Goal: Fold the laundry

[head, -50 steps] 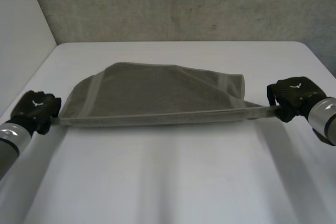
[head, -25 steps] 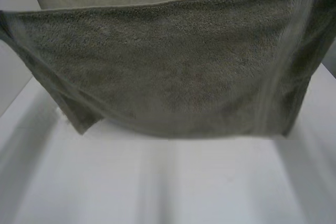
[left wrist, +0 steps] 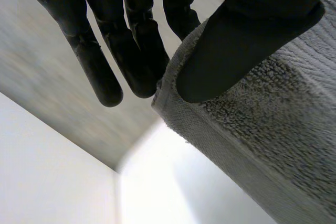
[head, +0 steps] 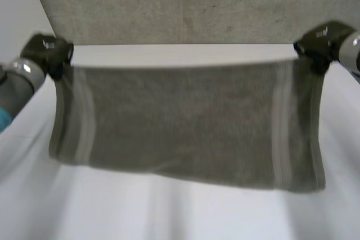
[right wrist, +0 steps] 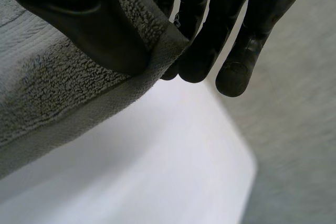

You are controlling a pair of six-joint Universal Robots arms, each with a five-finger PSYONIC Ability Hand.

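The towel [head: 185, 122] is now hanging raised off the worktop [head: 169, 220], with the left hand [head: 48, 51] at upper left and the right hand [head: 320, 40] at upper right pinching its top corners, so it looks ready for folding.

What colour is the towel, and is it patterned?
Grey-green towel, with a paler band near each short end; the head view shows it best.

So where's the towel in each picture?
Head view: the towel hangs spread out between the left hand and the right hand, over the white table.
Left wrist view: one corner of the towel is pinched between the left hand thumb and fingers.
Right wrist view: another corner of the towel is pinched the same way by the right hand.
Shared landmark: the grey wall.
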